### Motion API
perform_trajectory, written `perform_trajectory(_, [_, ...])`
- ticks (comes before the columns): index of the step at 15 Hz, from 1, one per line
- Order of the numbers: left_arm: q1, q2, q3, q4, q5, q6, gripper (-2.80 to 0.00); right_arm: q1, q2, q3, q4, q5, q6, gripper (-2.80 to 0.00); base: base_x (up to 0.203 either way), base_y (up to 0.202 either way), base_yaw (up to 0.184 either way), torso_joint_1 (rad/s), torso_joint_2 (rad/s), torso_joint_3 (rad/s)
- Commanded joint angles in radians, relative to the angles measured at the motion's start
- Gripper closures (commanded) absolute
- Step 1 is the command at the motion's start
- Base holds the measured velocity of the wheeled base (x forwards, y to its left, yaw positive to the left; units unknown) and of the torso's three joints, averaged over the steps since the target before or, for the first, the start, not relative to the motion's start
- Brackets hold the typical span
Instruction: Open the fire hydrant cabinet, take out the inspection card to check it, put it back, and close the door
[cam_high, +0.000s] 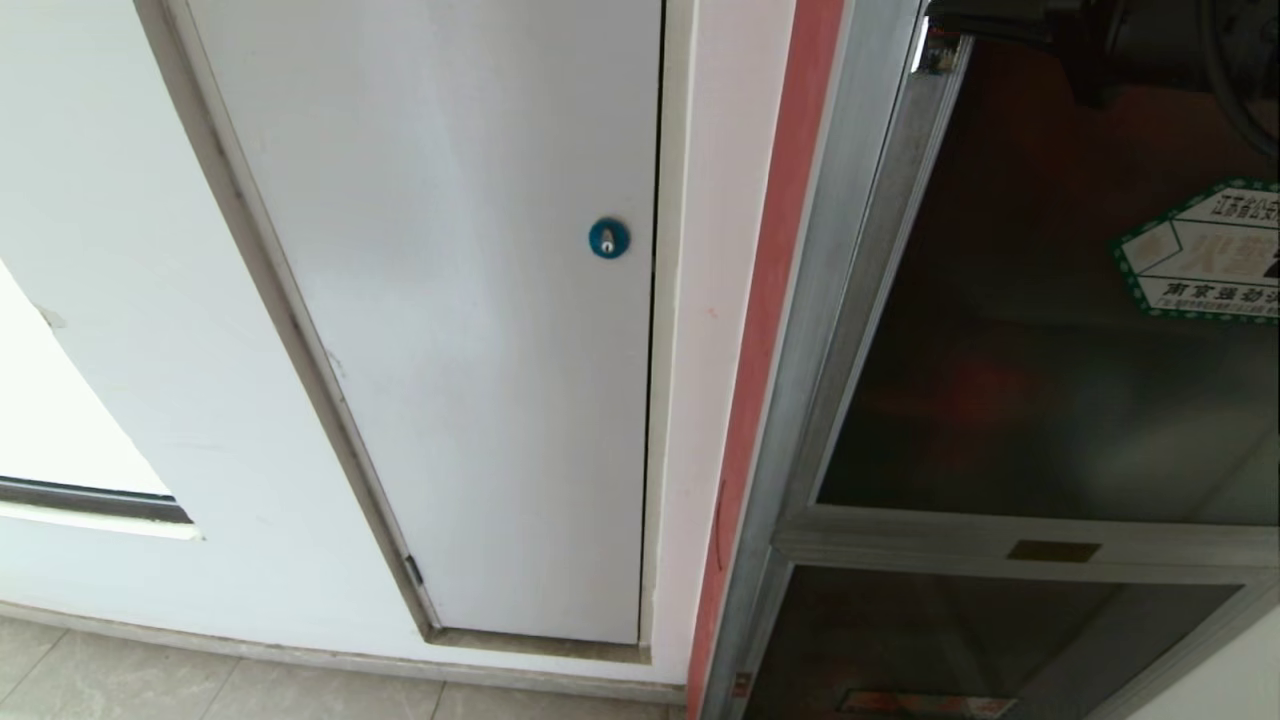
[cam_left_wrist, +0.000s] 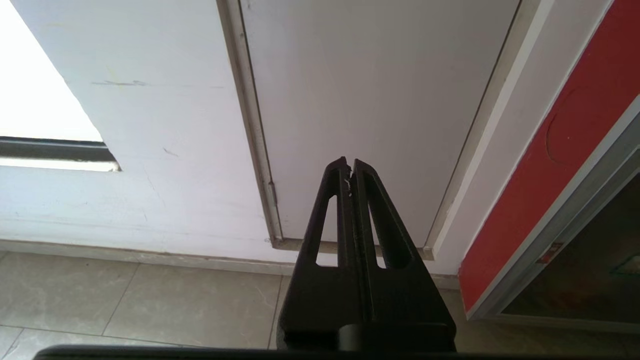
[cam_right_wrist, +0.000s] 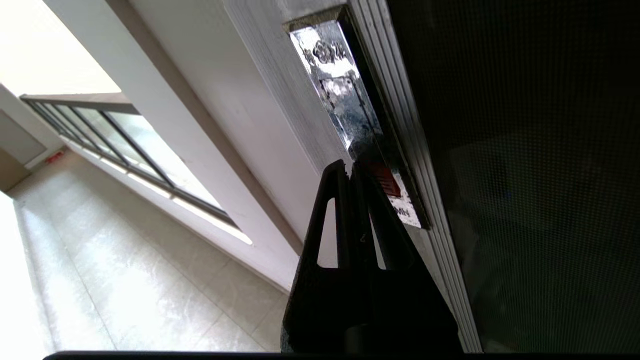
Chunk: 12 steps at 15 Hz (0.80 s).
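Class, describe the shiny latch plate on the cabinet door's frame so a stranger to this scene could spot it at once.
Find the fire hydrant cabinet, silver-framed, right of the white panel door. On the silver frame of its dark glass door sits the latch plate, the shut right gripper pointing at it. It alone is mirror-bright, recessed, with a small red label.
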Motion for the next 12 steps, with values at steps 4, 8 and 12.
perform_trajectory(4, [0.000,0.000,0.000,-0.001,0.000,0.000,0.00,-0.002,-0.011,0.020,-0.001,-0.009,0.003,0.00,0.000,0.000,0.000,0.000,0.00,0.000])
perform_trajectory(8, [0.000,0.000,0.000,-0.001,0.000,0.000,0.00,-0.012,-0.017,0.041,-0.003,-0.016,0.007,0.00,0.000,0.000,0.000,0.000,0.00,0.000])
perform_trajectory(12, [0.000,0.000,0.001,-0.001,0.000,0.000,0.00,-0.014,-0.022,0.049,-0.003,-0.017,0.007,0.00,0.000,0.000,0.000,0.000,0.00,0.000])
